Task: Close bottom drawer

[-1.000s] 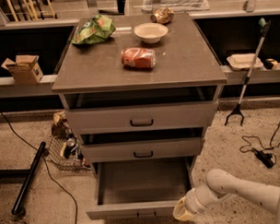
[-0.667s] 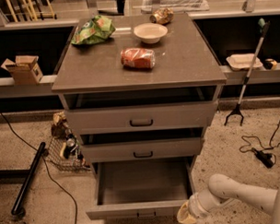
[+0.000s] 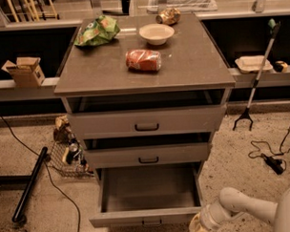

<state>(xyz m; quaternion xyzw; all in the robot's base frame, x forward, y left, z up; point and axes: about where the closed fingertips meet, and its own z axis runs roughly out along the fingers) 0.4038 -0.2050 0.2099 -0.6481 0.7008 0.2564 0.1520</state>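
Note:
The bottom drawer is the lowest of three grey drawers and is pulled well out, showing a plain empty grey interior. Its narrow flat front has a small dark loop handle at centre, near the picture's lower edge. My white arm comes in from the lower right. My gripper is at the drawer front's right end, low by the floor, just at the picture's lower edge. The middle drawer and top drawer stand slightly out.
On the cabinet top lie a red can, a white bowl, a green bag and a crushed gold can. A wire basket and a black pole sit left; a grabber tool and cables right.
My gripper has moved slightly down and to the right along the drawer front's right end. The bottom drawer stays pulled out about as far.

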